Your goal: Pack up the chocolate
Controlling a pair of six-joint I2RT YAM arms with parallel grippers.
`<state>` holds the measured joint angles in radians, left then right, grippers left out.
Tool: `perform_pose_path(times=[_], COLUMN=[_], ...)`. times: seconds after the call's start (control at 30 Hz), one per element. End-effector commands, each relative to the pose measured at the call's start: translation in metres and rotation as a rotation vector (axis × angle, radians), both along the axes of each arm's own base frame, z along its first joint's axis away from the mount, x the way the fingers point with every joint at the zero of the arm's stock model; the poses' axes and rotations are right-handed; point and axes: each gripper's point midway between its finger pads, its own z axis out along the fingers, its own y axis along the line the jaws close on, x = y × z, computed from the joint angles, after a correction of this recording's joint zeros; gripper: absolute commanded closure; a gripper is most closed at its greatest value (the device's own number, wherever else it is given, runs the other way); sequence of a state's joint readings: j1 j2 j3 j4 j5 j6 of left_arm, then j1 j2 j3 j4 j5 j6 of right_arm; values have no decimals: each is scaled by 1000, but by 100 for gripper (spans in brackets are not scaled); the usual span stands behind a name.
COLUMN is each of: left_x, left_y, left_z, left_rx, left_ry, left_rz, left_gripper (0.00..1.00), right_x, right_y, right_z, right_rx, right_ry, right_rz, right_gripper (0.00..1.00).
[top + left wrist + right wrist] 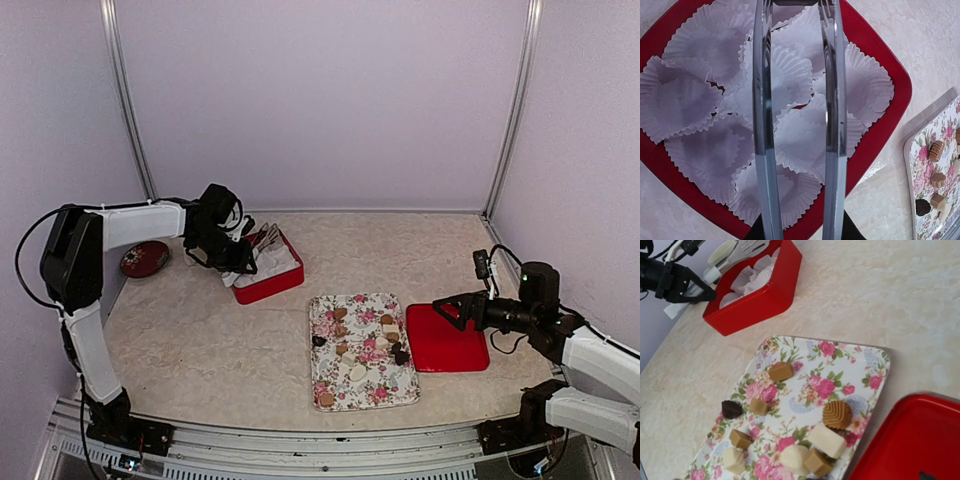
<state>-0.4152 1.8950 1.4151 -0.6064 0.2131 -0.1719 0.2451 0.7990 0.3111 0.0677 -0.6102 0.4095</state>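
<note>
The chocolate (836,414) lies on the floral tray (372,300). Beyond the tray's far-left corner, the left gripper (240,262) clasps tongs (762,125) over the red box (280,283) of liners (700,95). Just right of the tray, the right gripper (447,312) hangs spread and empty above the lid (455,350).

left arm (135,225): rises from near-left base, elbow high, forearm level toward the right | left gripper (243,263): tipped down, jaws narrowed on metal tongs (762,125) | right arm (590,360): low at near right, forearm pointing left | right gripper (447,313): jaws spread wide, empty
</note>
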Motion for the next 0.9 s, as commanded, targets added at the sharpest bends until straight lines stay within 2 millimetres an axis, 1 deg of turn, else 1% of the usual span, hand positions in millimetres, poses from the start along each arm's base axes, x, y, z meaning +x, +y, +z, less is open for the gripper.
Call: perform_pose_path(times=[0.0,0.27,0.7,0.8,0.87], left_x=[10,18,24,24,25], left_y=[-2,0,-1,-1,-2], left_z=[3,-2,2,2,9], left_rx=[-1,5,0,4,-8], left_ry=[-19,-13,-23,-24,-38], left_rz=[-16,-11,-11,-11,-9], left_gripper=[80,79,61,60,60], right_x=[3,5,6,5,5], right_y=[-2,-2,-2,-2,-2], right_z=[0,-3,-6,-6,-6], right_rx=[-1,-1,-1,-2,-2], right_ry=[-20,-13,-6,-8,-7], right_rz=[-6,-8,-10,-9,-9], right_gripper=[0,0,0,0,0])
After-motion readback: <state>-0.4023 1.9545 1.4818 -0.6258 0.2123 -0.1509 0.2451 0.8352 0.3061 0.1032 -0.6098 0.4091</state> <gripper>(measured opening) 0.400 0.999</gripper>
